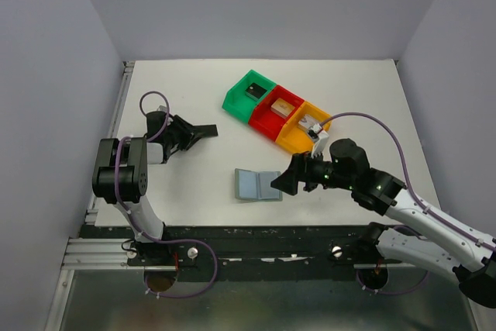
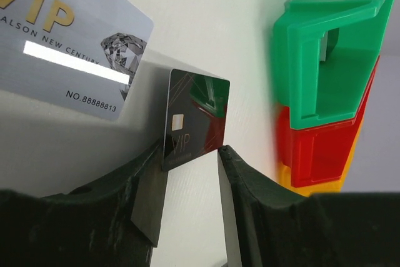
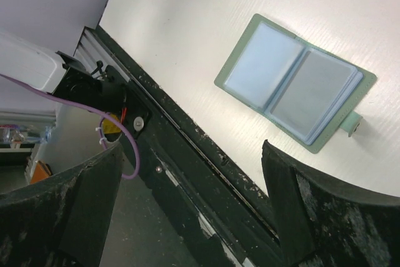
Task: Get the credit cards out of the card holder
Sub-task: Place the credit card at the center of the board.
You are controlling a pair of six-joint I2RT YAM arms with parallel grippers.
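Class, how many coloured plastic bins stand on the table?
3. They sit side by side in a diagonal row: the green bin farthest left, the red bin in the middle, the orange bin nearest the right arm. None appears hidden.

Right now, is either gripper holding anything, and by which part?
Right gripper: nothing, jaws wide open. Left gripper: black card lies flat at the tips of its part-open jaws, a corner against one pad; whether that is a grip cannot be told.

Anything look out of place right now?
No: the glossy black rectangular card lies flat at the tips of the parted fingers of the left gripper, touching one, and the silver-grey rectangular card beside it lies flat too.
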